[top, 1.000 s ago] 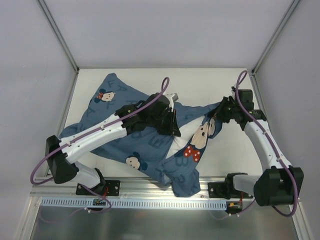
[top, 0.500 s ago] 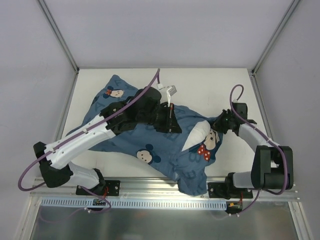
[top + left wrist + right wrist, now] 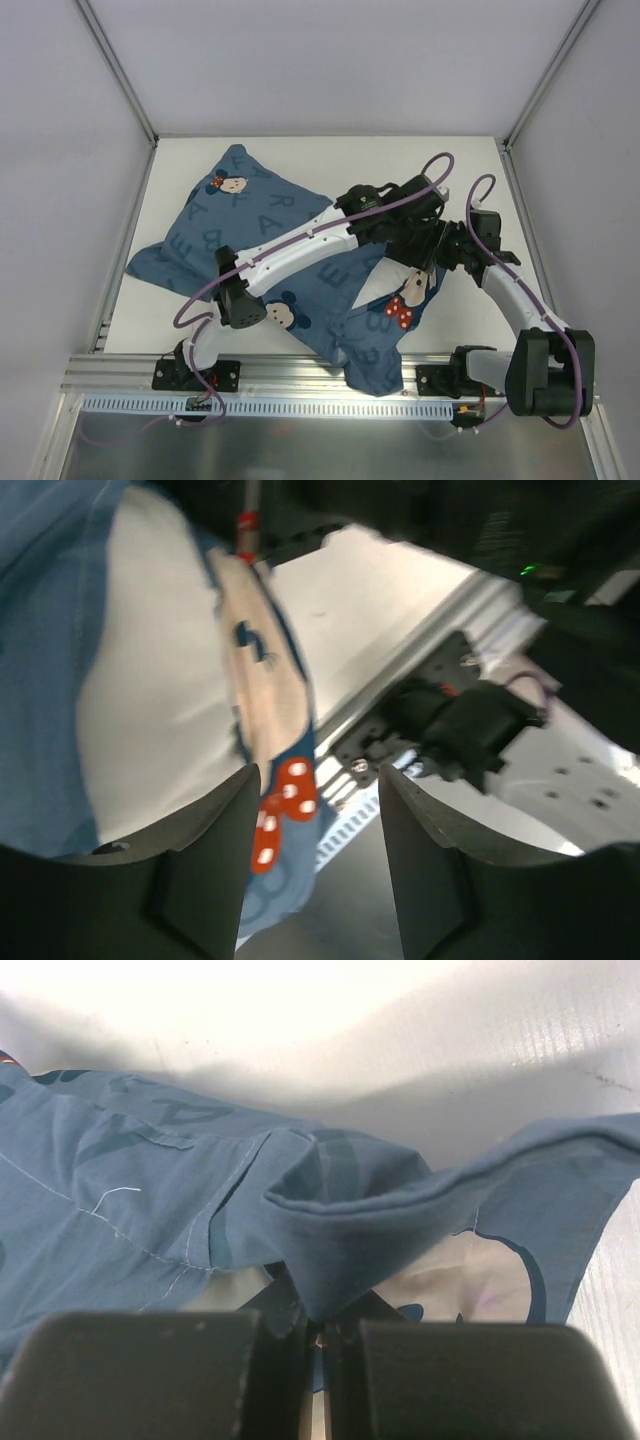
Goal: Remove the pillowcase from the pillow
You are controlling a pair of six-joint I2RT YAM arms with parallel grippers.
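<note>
- The right claw [image 3: 320, 1332] is clenched on a folded hem of the pillowcase [image 3: 150, 1170]. Blue fabric bunches just ahead of its fingertips, with bare table [image 3: 450, 1030] beyond that.
- The left claw [image 3: 318, 785] is released, jaws apart with nothing between them. It hangs just beside the right claw, on that claw's left.
- Under the left claw an uncovered patch of the white pillow [image 3: 150, 700] shows to the left of its fingers. The case's edge and a red polka-dot bow [image 3: 280, 815] run beside the left finger.
- Past the left claw's fingertips sits the right arm's base [image 3: 470, 730].
- Farthest from both claws, the rest of the pillowcase spreads leftward over the table, covering most of the pillow.
</note>
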